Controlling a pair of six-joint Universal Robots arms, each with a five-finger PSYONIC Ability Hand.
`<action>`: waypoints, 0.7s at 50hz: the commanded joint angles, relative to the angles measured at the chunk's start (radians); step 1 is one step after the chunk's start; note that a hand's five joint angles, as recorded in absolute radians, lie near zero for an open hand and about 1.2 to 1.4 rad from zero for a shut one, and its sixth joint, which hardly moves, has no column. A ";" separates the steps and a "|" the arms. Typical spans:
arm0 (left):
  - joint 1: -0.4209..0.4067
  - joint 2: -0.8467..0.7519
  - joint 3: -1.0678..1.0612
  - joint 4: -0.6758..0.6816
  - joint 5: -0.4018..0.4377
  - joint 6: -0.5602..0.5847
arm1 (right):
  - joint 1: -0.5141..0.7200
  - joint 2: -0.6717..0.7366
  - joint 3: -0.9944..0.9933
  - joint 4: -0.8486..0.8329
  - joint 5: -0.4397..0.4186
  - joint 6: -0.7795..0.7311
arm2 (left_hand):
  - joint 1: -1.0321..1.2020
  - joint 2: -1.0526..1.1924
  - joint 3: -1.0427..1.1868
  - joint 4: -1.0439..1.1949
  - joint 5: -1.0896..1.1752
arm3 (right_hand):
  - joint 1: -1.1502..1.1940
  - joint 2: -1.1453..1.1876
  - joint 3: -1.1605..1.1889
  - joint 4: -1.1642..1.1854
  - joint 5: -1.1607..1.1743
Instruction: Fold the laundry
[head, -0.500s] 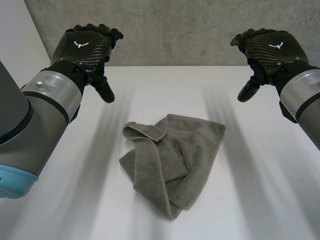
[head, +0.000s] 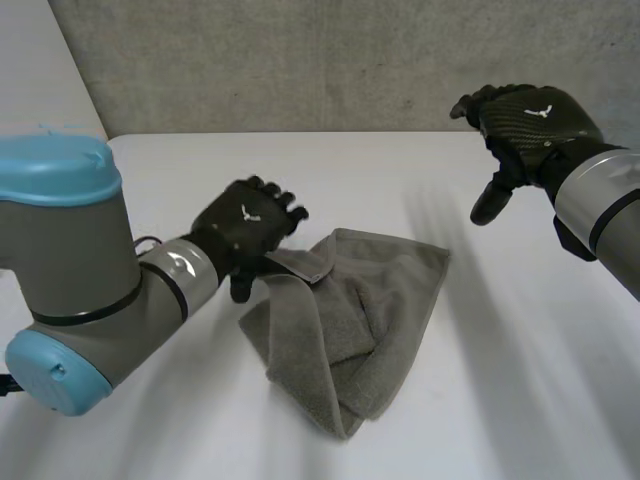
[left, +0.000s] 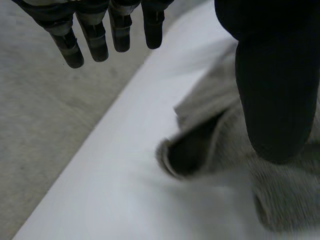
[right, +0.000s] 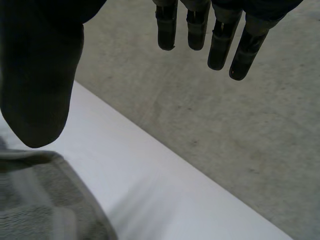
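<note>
A crumpled grey towel (head: 350, 320) lies in the middle of the white table (head: 520, 340), partly folded over itself. My left hand (head: 250, 232) is low over the towel's far left corner, fingers straight and open; in its wrist view the thumb (left: 275, 95) hangs over the towel (left: 280, 200) and the fingers (left: 95, 35) reach past it. My right hand (head: 525, 125) hovers open above the table's far right, away from the towel. Its wrist view has the fingers (right: 220, 40) spread, and a towel corner (right: 45, 200) under the thumb (right: 37, 85).
A grey concrete wall (head: 330, 60) stands behind the table's far edge (head: 350, 133). The left arm's elbow (head: 60, 270) with its light-blue cap hangs over the table's near left. Bare tabletop lies around the towel.
My left hand has dropped from high at the far left down to the towel's far left corner, and its elbow has swung in. The right hand has moved slightly lower and left.
</note>
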 joint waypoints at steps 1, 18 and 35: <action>0.031 -0.053 -0.013 0.047 0.045 0.060 | 0.013 0.023 0.025 0.020 -0.072 -0.010 | 0.034 0.039 0.039 0.039 0.010 | -0.057 -0.077 -0.064 -0.090 -0.072; 0.050 -0.163 -0.047 0.288 0.044 0.054 | 0.093 0.232 0.124 0.082 -0.120 0.024 | 0.400 0.406 0.406 0.406 0.377 | -0.057 -0.077 -0.064 -0.090 -0.072; 0.047 -0.157 -0.105 0.352 0.083 0.053 | 0.143 0.362 0.149 -0.170 -0.054 -0.048 | 1.214 1.219 1.219 1.219 1.190 | 1.010 0.991 1.003 0.977 0.996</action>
